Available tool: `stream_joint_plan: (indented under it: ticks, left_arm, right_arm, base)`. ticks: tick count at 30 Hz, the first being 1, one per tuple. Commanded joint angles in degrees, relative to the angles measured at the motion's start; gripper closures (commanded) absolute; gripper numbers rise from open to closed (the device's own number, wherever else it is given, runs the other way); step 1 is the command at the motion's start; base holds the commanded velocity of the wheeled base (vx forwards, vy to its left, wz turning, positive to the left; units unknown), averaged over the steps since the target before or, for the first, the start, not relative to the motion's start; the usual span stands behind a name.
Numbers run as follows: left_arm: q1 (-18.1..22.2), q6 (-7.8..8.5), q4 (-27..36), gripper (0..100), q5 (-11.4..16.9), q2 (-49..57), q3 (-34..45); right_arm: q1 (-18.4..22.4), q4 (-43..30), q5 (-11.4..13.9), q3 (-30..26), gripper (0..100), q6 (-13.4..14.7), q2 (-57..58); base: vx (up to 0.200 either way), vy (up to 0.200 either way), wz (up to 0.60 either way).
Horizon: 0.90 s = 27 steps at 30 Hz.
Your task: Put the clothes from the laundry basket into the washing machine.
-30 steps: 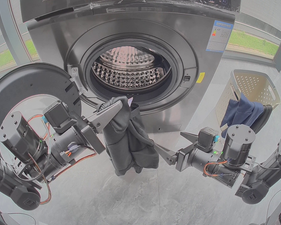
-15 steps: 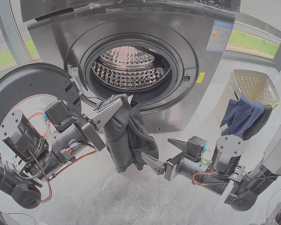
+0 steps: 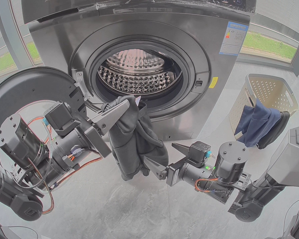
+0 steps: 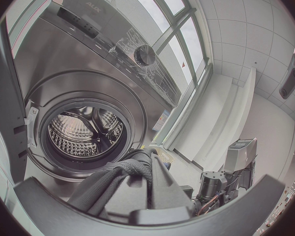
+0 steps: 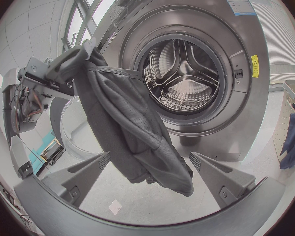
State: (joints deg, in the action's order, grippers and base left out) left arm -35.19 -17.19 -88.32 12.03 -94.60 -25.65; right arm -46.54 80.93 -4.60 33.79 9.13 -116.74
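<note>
Between right jaws (parted), garment (image 5: 134, 128) hanging

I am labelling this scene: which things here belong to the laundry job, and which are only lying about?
Job: dark grey fabric garment in the left gripper; open right gripper; grey metal washing machine, door open; beige perforated plastic laundry basket; blue cloth garment draped over it.
Lying about: blue-and-white label and small yellow sticker on the machine.
</note>
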Motion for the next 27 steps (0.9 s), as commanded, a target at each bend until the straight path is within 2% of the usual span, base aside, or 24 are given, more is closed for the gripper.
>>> stream_joint_plan:
  ticks: [1,5,14,15,23,27]
  left_arm:
    - [-0.3,-0.04,0.0,100,0.0,1.5,-0.1]
    - [-0.4,-0.04,0.1,100,0.1,2.4,-0.2]
    - [-0.4,-0.04,0.1,100,0.0,2.2,-0.1]
    - [-0.4,-0.04,0.0,100,0.0,2.3,0.0]
    - [-0.4,-0.04,0.0,100,0.0,1.9,0.2]
    - [0.6,-0.04,0.0,100,-0.2,0.3,0.2]
  right_arm:
    - [1.7,0.1,0.7,3.9,0,-0.1,-3.6]
    - [2.3,0.1,1.1,6.8,0,-0.5,-5.6]
    - [1.5,1.2,1.0,8.2,0,-0.5,-6.0]
    - [1.7,1.8,1.1,8.5,100,-0.5,-6.0]
    - [2.0,3.0,0.9,7.1,100,-0.6,-4.4]
    - [3.7,2.1,0.9,3.2,100,-1.0,1.6]
  base:
    - [0.000,0.000,0.00]
    - [0.000,0.000,0.00]
    - [0.000,0.000,0.00]
    - [0.000,0.000,0.00]
    - [0.000,0.000,0.00]
    - [0.000,0.000,0.00]
